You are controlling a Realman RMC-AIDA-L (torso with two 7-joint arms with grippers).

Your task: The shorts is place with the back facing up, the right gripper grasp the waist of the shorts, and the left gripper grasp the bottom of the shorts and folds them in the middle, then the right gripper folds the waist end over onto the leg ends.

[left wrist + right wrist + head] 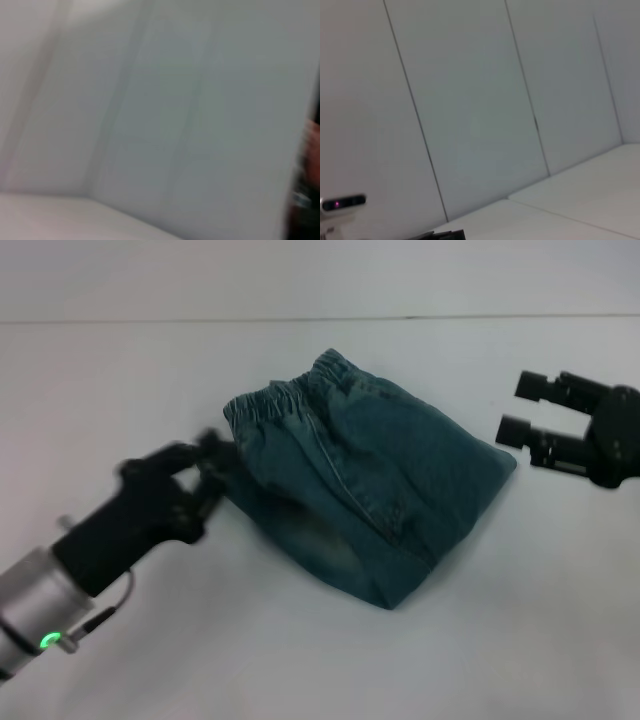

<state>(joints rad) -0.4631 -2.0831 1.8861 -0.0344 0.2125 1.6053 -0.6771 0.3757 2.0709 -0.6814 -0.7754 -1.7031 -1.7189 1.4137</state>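
The teal denim shorts (370, 480) lie folded into a compact bundle in the middle of the white table (520, 620), seen in the head view. Their elastic waistband (290, 395) is bunched along the far left edge. My left gripper (212, 462) is at the bundle's left edge, above the cloth just below the waistband, and it shows smeared. My right gripper (522, 407) hovers open just off the bundle's right corner, apart from the cloth, with nothing between its fingers. Neither wrist view shows the shorts.
Both wrist views show mostly pale wall panels and a strip of table. A small white device with a purple light (342, 202) sits low against the wall in the right wrist view. Bare table surrounds the bundle on all sides.
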